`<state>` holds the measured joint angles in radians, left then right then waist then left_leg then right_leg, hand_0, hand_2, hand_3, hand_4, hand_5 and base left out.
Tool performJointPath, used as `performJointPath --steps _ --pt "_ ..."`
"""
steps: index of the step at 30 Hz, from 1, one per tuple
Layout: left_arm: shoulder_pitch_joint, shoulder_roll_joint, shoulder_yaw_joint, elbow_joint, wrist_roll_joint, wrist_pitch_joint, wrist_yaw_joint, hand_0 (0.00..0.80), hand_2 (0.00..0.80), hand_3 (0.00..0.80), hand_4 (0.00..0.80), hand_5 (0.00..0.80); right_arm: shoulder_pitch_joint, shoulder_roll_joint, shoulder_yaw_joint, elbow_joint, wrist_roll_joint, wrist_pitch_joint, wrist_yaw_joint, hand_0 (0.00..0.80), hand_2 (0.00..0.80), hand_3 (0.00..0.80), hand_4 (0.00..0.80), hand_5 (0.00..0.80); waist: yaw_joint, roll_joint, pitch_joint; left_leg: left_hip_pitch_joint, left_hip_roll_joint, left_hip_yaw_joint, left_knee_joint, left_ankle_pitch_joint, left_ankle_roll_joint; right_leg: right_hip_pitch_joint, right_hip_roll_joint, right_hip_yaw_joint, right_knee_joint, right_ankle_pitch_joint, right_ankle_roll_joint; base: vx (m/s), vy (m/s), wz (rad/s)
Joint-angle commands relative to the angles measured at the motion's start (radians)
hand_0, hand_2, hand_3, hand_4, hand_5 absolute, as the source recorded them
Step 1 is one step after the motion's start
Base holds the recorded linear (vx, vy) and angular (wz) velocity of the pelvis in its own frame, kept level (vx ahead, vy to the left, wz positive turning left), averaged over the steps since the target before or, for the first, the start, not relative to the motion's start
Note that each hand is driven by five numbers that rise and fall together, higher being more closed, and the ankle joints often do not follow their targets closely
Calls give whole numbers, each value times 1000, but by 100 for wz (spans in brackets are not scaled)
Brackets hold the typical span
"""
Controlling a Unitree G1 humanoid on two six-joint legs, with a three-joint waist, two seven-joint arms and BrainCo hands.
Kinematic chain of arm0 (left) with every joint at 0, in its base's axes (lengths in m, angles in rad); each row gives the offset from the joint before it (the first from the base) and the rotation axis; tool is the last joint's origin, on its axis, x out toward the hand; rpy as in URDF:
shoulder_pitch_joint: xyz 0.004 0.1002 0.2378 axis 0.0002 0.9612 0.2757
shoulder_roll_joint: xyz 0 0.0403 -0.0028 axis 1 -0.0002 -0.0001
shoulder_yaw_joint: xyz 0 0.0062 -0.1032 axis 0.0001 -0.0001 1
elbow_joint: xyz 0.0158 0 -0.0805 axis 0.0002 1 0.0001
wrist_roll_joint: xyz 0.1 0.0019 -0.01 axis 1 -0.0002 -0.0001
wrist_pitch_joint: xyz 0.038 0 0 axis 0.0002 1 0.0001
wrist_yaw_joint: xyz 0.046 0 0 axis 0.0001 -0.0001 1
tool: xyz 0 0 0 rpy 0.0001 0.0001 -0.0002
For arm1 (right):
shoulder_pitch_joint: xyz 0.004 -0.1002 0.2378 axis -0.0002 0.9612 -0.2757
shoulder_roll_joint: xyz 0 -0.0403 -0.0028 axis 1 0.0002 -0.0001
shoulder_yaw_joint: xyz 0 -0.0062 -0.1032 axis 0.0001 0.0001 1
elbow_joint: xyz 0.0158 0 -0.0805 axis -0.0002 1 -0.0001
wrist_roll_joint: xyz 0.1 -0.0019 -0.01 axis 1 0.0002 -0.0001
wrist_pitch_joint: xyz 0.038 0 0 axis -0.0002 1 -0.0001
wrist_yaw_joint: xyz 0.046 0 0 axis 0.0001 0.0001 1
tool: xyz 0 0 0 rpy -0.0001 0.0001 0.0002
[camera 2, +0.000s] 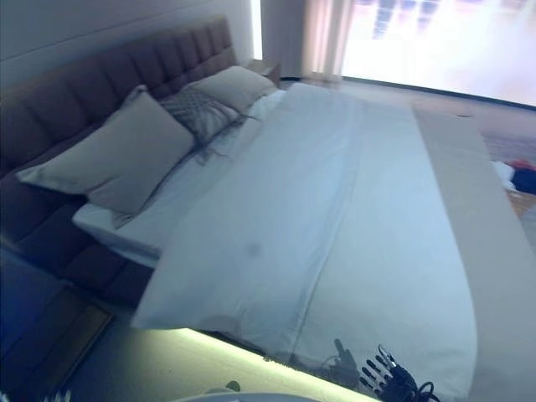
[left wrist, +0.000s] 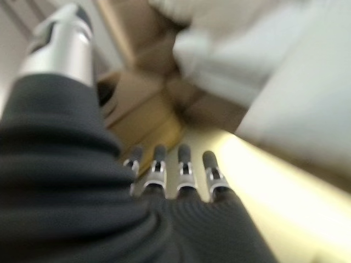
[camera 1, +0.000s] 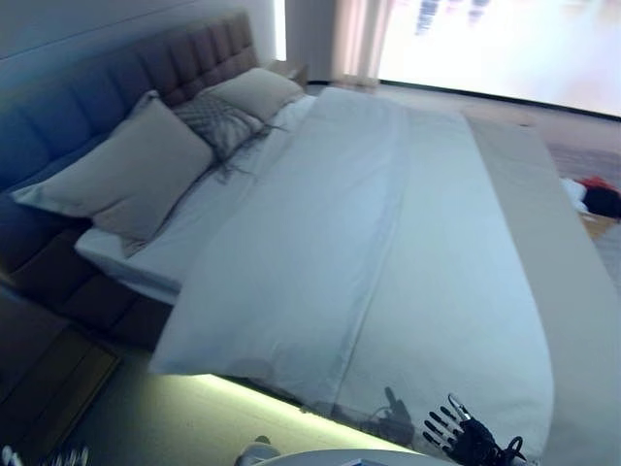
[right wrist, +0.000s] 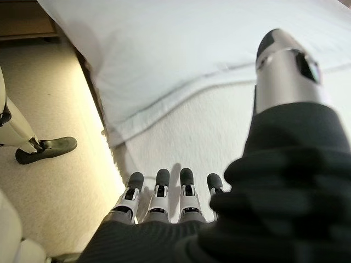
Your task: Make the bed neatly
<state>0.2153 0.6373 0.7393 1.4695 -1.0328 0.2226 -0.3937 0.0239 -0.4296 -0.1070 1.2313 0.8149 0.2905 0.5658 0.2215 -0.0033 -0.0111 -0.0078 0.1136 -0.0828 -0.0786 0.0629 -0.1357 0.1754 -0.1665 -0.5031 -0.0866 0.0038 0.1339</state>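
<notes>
A white duvet [camera 1: 388, 243] lies spread over the bed, its near edge hanging over the bed's side. Two beige pillows [camera 1: 126, 175] [camera 1: 257, 92] and a grey patterned cushion [camera 1: 218, 121] lean on the brown padded headboard [camera 1: 146, 68]. A beige runner [camera 1: 553, 243] covers the foot end. My right hand [camera 1: 464, 432] is open, fingers straight, just above the duvet's near edge; its own view shows the duvet [right wrist: 192, 66] past the fingers [right wrist: 159, 192]. My left hand [left wrist: 170, 170] is open and empty, off the bed over the floor.
A wooden bedside table [camera 1: 49, 369] stands at the lower left by the headboard. A light strip glows under the bed's near side [camera 1: 262, 393]. Red and dark things [camera 1: 597, 194] lie beyond the foot end. Curtains [camera 1: 364, 39] hang at the back.
</notes>
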Motion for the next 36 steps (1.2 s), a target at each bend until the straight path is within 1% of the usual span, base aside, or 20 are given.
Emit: performJointPath --steps 1,3,4,5,6,10,12,14,15,17,18,19,21,22,25,27,30,33,34,36 --pt "-12 27 -81 37 208 -96 -7 0 0 0 0 0 -90 -21 -25 12 16 13 23 0 0 0 0 0 66 -38 63 27 -2 42 -4 -36 24 0 -84 19 9 7 30 -56 49 48" --pt "4 9 -132 59 314 -151 31 0 0 0 0 0 -95 -25 -21 13 25 10 23 0 0 0 0 0 73 -35 71 24 -3 40 -3 -34 26 -2 -86 14 10 12 28 -54 33 42" --pt "7 4 -142 63 331 -163 46 0 0 0 0 0 -94 -26 -21 13 27 9 25 0 0 0 0 0 75 -35 73 23 -3 39 -3 -33 27 -2 -86 13 11 13 29 -43 5 28" --pt "16 -4 -178 78 381 -200 105 0 0 0 0 0 -96 -28 -14 9 37 10 27 0 0 0 0 0 78 -37 80 23 -4 37 -2 -31 28 -2 -88 10 12 17 28 -34 -3 16" --pt "20 -7 -195 87 430 -227 143 0 0 0 0 0 -96 -27 -10 7 43 8 28 0 0 0 0 0 79 -36 83 23 -4 35 -2 -30 29 -2 -88 8 12 18 27 -29 -6 13" --pt "19 -25 -270 95 538 -310 262 0 0 0 0 0 -97 -27 19 -18 57 10 30 0 0 0 0 0 76 -38 87 29 -2 41 -4 -29 30 -5 -89 8 13 26 27 -10 -17 12" --pt "13 -37 -313 92 604 -351 332 0 0 0 0 0 -100 -25 40 -31 63 6 34 0 0 0 0 0 69 -38 86 34 0 51 -6 -28 31 -9 -89 12 12 31 27 0 -47 1" --pt "-4 -57 -380 79 669 -396 403 0 0 0 0 0 -100 -19 67 -49 52 5 31 0 0 0 0 0 52 -42 82 38 4 70 -9 -28 30 -19 -88 26 10 38 30 -3 -67 -3" --pt "-12 -65 -412 65 703 -419 434 0 0 0 0 0 -99 -17 78 -52 33 2 30 0 0 0 0 0 43 -42 81 39 5 79 -9 -28 30 -23 -87 33 10 41 30 -8 -60 -2" --pt "-36 -79 -491 23 797 -454 488 0 0 0 0 0 -95 -26 109 -50 -61 -6 49 0 0 0 0 0 24 -43 76 42 8 102 -9 -29 30 -32 -85 48 6 47 33 -11 -53 -10" --pt "-46 -85 -519 4 820 -455 497 0 0 0 0 0 -95 -30 121 -51 -85 -9 54 0 0 0 0 0 20 -43 75 43 9 109 -9 -28 29 -35 -86 52 5 50 35 -18 -53 -31" --pt "-69 -94 -573 -38 834 -448 516 0 0 0 0 0 -95 -44 149 -61 -141 -14 57 0 0 0 0 0 8 -43 73 45 11 123 -9 -28 28 -41 -87 59 3 56 37 -21 -40 -36" --pt "-85 -100 -614 -71 843 -444 515 0 0 0 0 0 -96 -58 173 -70 -199 -31 62 0 0 0 0 0 -1 -45 69 42 11 131 -9 -27 28 -49 -89 65 -1 63 40 -32 -46 -28" --pt "-102 -106 -648 -98 878 -439 502 0 0 0 0 0 -96 -73 197 -78 -257 -56 88 0 0 0 0 0 -10 -45 67 43 13 141 -9 -28 28 -54 -90 70 -1 67 41 -41 -67 -25" --pt "-144 -122 -755 -166 915 -403 480 0 0 0 0 0 -96 -95 240 -137 -249 -34 99 0 0 0 0 0 -39 -46 61 50 18 169 -9 -29 28 -66 -93 85 -1 78 45 -22 -72 -30" --pt "-168 -129 -789 -188 920 -375 457 0 0 0 0 0 -93 -97 242 -162 -246 -29 89 0 0 0 0 0 -63 -42 55 58 23 189 -9 -32 28 -73 -95 98 -1 83 48 -4 -49 -34" --pt "-198 -148 -839 -200 925 -329 415 0 0 0 0 0 -71 -72 236 -164 -234 -40 78 0 0 0 0 0 -101 -37 48 70 29 218 -9 -36 30 -84 -94 124 -1 91 52 5 -66 -36" --pt "-232 -185 -883 -179 908 -288 396 0 0 0 0 0 -53 -20 223 -116 -202 -81 33 0 0 0 0 0 -140 -34 42 85 32 241 -9 -43 33 -91 -87 153 -1 93 51 19 -72 -35" --pt "-244 -208 -896 -171 905 -272 390 0 0 0 0 0 -47 15 218 -84 -181 -120 -9 0 0 0 0 0 -157 -32 40 93 34 250 -9 -45 34 -93 -82 169 -1 92 49 30 -71 -36" --pt "-259 -239 -915 -158 869 -242 361 0 0 0 0 0 -42 67 209 -40 -108 -138 -85 0 0 0 0 0 -181 -29 38 107 38 266 -9 -49 35 -95 -74 194 -1 91 45 34 -69 -31"
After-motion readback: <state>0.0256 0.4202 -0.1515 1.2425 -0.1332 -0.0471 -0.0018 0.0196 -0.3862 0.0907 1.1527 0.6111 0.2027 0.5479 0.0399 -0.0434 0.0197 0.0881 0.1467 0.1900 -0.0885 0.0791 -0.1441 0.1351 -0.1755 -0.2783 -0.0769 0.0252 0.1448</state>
